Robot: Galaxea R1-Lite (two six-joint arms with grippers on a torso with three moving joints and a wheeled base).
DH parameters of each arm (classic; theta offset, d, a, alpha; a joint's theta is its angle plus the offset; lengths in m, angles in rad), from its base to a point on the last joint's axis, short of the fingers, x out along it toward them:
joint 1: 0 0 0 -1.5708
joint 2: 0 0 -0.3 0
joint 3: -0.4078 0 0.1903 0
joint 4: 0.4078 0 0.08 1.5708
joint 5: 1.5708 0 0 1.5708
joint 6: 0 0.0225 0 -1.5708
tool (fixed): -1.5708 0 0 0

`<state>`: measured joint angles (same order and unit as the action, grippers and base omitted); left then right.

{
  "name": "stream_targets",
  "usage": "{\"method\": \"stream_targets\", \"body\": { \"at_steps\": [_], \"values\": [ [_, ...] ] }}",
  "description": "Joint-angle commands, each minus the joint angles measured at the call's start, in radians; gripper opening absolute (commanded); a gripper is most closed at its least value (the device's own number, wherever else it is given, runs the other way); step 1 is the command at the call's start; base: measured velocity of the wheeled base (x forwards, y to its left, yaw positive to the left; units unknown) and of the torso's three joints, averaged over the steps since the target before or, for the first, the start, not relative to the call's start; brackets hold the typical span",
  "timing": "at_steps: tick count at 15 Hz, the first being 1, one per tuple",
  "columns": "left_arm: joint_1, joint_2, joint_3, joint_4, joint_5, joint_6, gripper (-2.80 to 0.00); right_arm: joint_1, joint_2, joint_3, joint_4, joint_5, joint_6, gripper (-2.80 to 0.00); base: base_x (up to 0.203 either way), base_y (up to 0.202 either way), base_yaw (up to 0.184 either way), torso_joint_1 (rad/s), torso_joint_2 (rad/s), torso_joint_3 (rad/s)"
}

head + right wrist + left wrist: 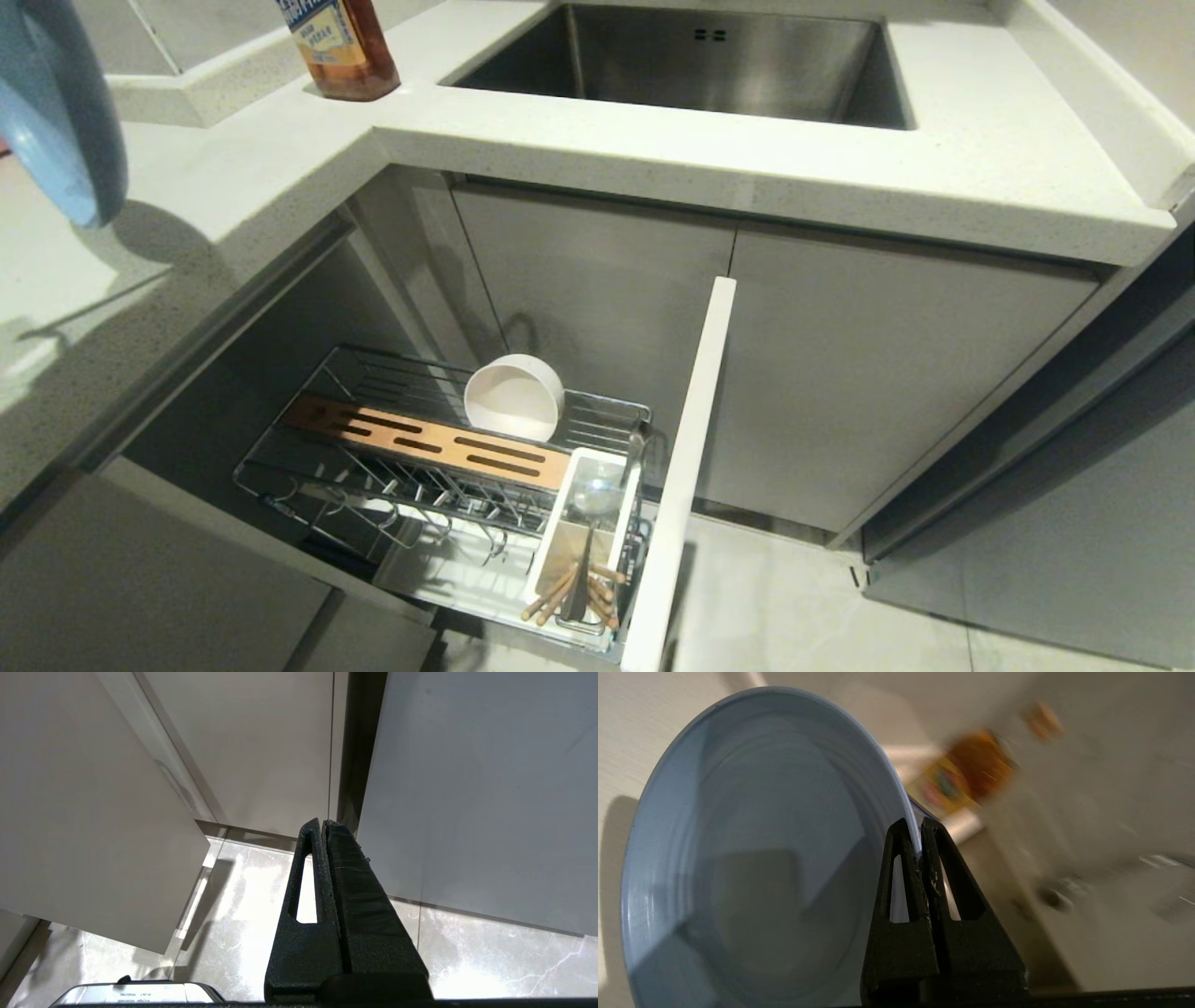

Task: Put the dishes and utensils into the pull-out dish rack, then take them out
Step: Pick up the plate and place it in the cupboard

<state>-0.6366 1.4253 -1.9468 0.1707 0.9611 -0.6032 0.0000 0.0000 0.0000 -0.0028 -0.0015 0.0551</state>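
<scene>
Left gripper [920,833] clamped on rim of light-blue plate [752,858] — plate hangs on edge above counter [233,196], up-left of pull-out dish rack [439,448]. Right gripper [323,828] parked, fingers together — left arm nearer.

Head camera sits high, tilted steeply down and forward over the counter [934,168] corner, sink [709,65] at twelve o'clock, the pulled-out dish rack [439,467] low at seven o'clock, seen from some way off. Left wrist camera rides right behind the left pincer [920,830], very close to the blue plate [752,858] that fills its nine o'clock half; a blurred amber bottle [980,765] sits at one o'clock. Head view shares both: plate edge at ten o'clock, bottle at eleven. Right wrist camera looks along the right pincer [323,826] at a slant down at cabinet fronts [467,788] and pale floor [243,914], nearer than the head view of them.
</scene>
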Motion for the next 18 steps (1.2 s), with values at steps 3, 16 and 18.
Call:
{"method": "stream_targets", "body": {
  "at_steps": [3, 16, 18],
  "values": [
    [-0.256, -0.001, 0.001, -0.054, 0.009, -0.007, -2.8, 0.0, 0.0, 0.0, 0.0, 0.0, 0.0, -2.8, 0.0, 0.0, 0.0, 0.0, 0.0, 0.0],
    [-0.35, 0.048, 0.461, 0.054, 0.024, -0.609, -2.8, 0.0, 0.001, 0.0, 0.0, 0.0, 0.0, -2.8, 0.0, 0.0, 0.0, 0.0, 0.0, 0.0],
    [-0.326, 0.053, 0.563, 0.056, 0.026, -0.679, -2.8, 0.0, 0.001, 0.0, 0.0, 0.0, 0.0, -2.8, 0.0, 0.0, 0.0, 0.0, 0.0, 0.0]
  ]
}}
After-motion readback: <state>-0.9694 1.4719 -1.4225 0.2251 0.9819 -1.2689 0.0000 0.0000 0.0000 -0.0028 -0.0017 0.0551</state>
